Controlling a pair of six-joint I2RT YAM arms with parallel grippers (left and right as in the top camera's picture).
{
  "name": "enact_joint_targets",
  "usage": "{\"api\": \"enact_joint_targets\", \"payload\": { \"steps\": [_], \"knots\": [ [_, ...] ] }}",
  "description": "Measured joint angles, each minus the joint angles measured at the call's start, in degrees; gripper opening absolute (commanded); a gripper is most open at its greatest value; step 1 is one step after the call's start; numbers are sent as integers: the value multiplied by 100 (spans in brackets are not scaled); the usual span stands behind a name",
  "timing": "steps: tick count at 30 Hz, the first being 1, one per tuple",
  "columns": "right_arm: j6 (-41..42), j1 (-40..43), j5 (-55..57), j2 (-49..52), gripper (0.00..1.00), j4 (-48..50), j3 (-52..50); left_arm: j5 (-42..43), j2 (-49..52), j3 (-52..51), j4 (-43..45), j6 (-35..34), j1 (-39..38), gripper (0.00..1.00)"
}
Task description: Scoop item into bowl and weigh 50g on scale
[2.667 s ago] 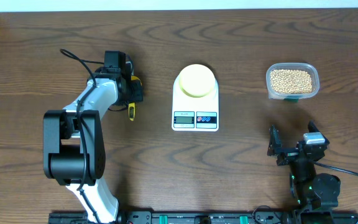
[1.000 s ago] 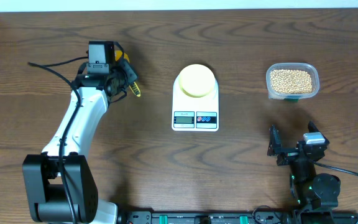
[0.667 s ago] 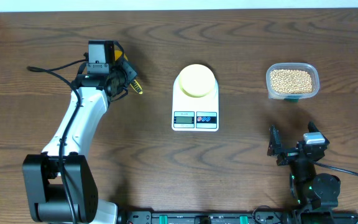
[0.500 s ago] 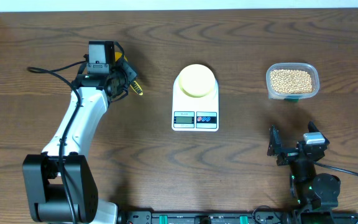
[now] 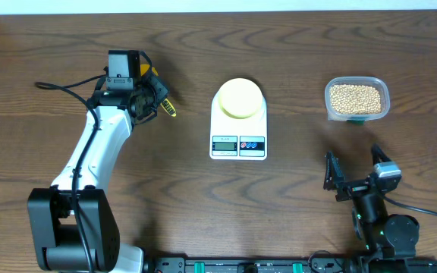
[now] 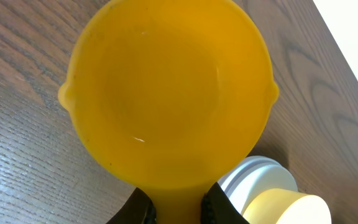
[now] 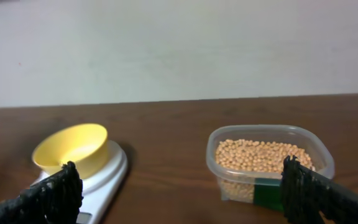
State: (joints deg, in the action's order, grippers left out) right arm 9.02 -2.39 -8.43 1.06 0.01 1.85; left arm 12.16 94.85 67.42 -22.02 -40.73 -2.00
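My left gripper [image 5: 149, 95] is at the table's back left, shut on the handle of a yellow scoop [image 6: 166, 93]. In the left wrist view the scoop's round cup is empty and fills the frame above the wood. The pale yellow bowl [image 5: 239, 98] stands empty on the white scale [image 5: 238, 144] at the table's middle. The item, tan beans [image 5: 356, 96], fills a clear tub [image 5: 330, 111] at the back right. My right gripper [image 5: 355, 176] hangs open near the front right, nothing between its fingers [image 7: 50, 195]. The right wrist view faces the bowl [image 7: 72, 149], scale [image 7: 107, 180] and tub [image 7: 222, 162].
Bare wood lies between the scoop and the scale, and between the scale and the tub. A pale wall stands behind the table's far edge [image 7: 179, 102]. A black rail runs along the front edge [image 5: 234, 265].
Earlier the left gripper rose almost straight up, carrying the scoop off the table. Over the last second it has held still. The right gripper has shifted slightly.
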Motion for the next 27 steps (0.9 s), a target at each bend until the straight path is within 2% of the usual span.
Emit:
{"api": "enact_joint_targets", "payload": {
  "steps": [3,7,12,18,21,23,24,25,26,27],
  "knots": [
    [227,0,26,291,99,-33,442,35,0,0,11,0,0,7],
    [352,0,26,1333,99,20,1497,273,2,0,164,-151,0,7],
    [417,0,-564,3383,99,-70,2916,809,0,0,337,-662,0,7],
    [538,-50,-1569,5893,99,-953,4583,1351,2,0,339,-1381,0,7],
    [660,-111,-1871,6763,99,-748,5021,1523,0,0,332,-1672,0,7],
    [1023,-122,-2177,7241,99,-177,5134,1687,0,0,326,-1823,0,8],
    [1252,-127,-2354,7412,95,105,5158,1744,2,0,323,-1867,0,7],
    [1478,-136,-2579,7604,80,518,5165,1794,2,0,321,-1906,0,7],
    [1633,-162,-2765,7757,71,890,5178,1849,0,0,319,-1943,-2,7],
    [1816,-212,-2964,7917,66,1226,5193,1891,2,0,319,-1961,0,7]
  ]
}}
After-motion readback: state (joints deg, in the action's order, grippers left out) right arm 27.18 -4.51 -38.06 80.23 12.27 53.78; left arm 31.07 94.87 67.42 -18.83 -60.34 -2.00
